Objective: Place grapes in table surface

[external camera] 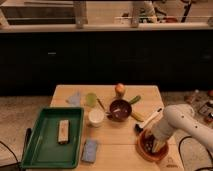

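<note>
The grapes are a dark purple-brown bunch lying in a brown bowl at the front right of the table surface, a light tan wooden top. My white arm comes in from the right and bends down over that bowl. My gripper is lowered into the bowl, right at the grapes, and it hides part of the bunch.
A green tray with a wooden block sits at the left. Mid-table stand a purple bowl, a white cup, a green cup and an apple. A blue sponge lies near the front.
</note>
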Action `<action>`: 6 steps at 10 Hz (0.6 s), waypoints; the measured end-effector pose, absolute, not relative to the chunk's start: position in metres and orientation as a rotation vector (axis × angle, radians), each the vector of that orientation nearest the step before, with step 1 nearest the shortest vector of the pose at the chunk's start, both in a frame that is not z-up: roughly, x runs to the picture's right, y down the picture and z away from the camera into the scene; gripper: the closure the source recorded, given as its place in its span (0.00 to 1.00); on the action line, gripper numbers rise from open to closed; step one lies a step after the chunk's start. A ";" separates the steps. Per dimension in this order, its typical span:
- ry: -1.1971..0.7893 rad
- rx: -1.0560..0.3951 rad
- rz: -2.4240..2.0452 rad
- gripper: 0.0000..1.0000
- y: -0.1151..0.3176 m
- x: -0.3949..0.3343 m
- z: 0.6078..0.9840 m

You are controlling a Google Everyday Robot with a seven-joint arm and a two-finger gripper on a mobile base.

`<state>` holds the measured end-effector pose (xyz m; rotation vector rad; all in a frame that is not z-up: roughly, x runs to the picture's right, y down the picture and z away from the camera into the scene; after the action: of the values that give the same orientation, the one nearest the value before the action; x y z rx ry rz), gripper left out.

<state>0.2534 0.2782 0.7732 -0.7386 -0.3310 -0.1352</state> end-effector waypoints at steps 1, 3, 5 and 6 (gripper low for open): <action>-0.331 -0.741 -0.137 0.79 0.279 0.254 0.774; -0.330 -0.741 -0.144 0.98 0.278 0.256 0.774; -0.330 -0.738 -0.147 1.00 0.277 0.257 0.770; -0.330 -0.735 -0.148 1.00 0.276 0.258 0.768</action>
<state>0.2580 0.2762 0.7677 -0.7354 -0.3301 -0.1479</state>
